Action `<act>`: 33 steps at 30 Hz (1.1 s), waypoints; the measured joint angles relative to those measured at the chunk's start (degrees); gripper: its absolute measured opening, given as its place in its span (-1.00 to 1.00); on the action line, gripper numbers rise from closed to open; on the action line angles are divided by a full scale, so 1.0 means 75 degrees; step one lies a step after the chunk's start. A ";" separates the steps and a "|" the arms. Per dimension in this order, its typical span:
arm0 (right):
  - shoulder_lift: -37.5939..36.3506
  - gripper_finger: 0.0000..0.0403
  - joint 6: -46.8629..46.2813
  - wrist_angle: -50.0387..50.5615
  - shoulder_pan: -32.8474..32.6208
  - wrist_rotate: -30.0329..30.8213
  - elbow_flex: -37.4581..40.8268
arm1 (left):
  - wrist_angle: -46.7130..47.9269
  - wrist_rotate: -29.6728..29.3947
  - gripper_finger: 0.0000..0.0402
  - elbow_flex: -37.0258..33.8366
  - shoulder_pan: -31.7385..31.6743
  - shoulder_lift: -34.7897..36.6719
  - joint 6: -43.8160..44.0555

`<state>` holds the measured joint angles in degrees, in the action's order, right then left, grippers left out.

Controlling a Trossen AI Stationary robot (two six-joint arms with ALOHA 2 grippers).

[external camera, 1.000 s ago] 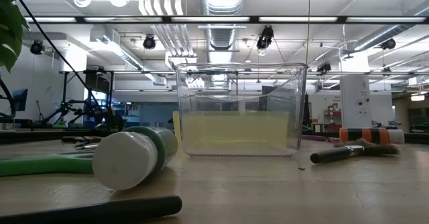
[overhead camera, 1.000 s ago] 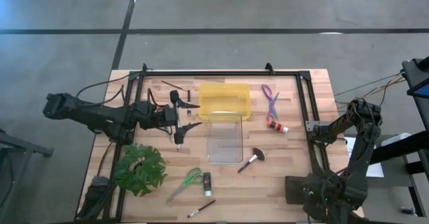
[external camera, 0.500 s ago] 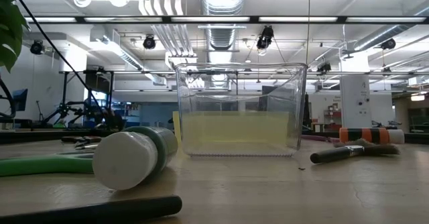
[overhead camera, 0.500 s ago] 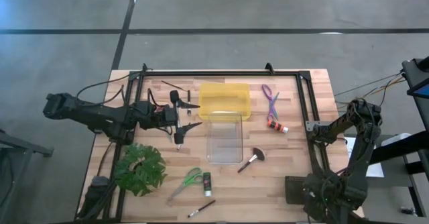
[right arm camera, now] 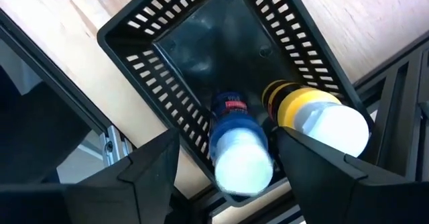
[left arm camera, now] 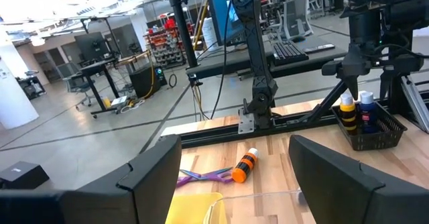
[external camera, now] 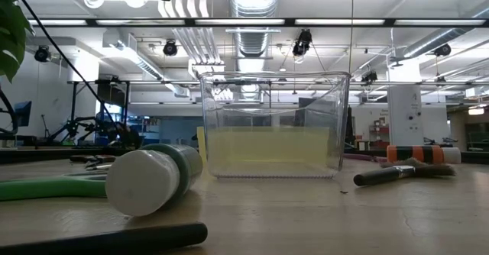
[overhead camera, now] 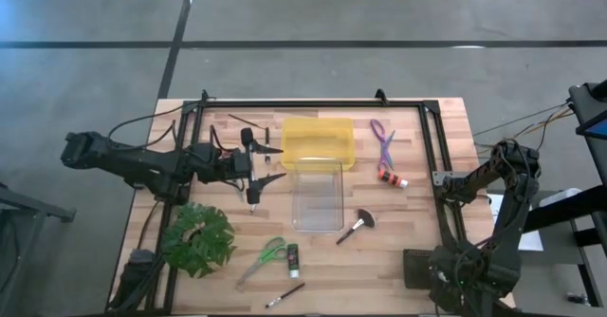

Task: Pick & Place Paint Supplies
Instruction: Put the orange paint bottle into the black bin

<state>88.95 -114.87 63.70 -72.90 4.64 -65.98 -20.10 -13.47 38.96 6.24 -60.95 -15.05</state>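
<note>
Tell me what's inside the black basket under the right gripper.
The black basket holds two upright bottles: a blue one and a yellow one, both white-capped. The rest is bare; the caps hide the floor under them.

Leafy plant sits at the wooden table's near-left corner, apparently artificial.

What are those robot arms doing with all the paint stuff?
Nothing is being carried. The right gripper hangs open over a black basket that holds a blue bottle and a yellow bottle. The left gripper hovers open beside the yellow bin and the clear bin. The green scissors, purple scissors, orange bottle and broad brush lie on the table.
</note>
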 joint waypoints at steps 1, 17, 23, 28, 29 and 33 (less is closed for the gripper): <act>-0.0012 0.25 -0.0002 -0.0001 0.0000 0.0004 0.0000 | 0.0007 0.0000 0.42 0.0000 0.0000 0.0000 0.0002; -0.0888 0.26 0.0762 0.0842 0.0117 0.2933 -0.0005 | 0.0086 -0.0002 0.42 0.0000 0.0000 0.0000 -0.0023; -0.0859 0.26 0.2268 0.2000 0.0955 0.3722 0.0026 | 0.0117 -0.0003 0.42 0.0000 -0.0003 0.0000 -0.0023; -0.0927 0.26 0.3751 0.2055 0.2174 0.3550 0.0434 | 0.0139 -0.0003 0.42 0.0000 -0.0003 0.0000 -0.0064; -0.0987 0.26 0.4050 0.2058 0.2454 0.3403 0.0531 | 0.0150 -0.0003 0.42 0.0000 -0.0003 0.0000 -0.0069; -0.1185 0.26 0.5260 0.2042 0.3551 0.2996 0.0846 | 0.0186 -0.0004 0.42 0.0000 -0.0003 0.0000 -0.0082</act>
<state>80.06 -75.42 79.02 -46.27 27.11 -59.63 -18.71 -13.51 38.96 6.22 -60.95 -15.66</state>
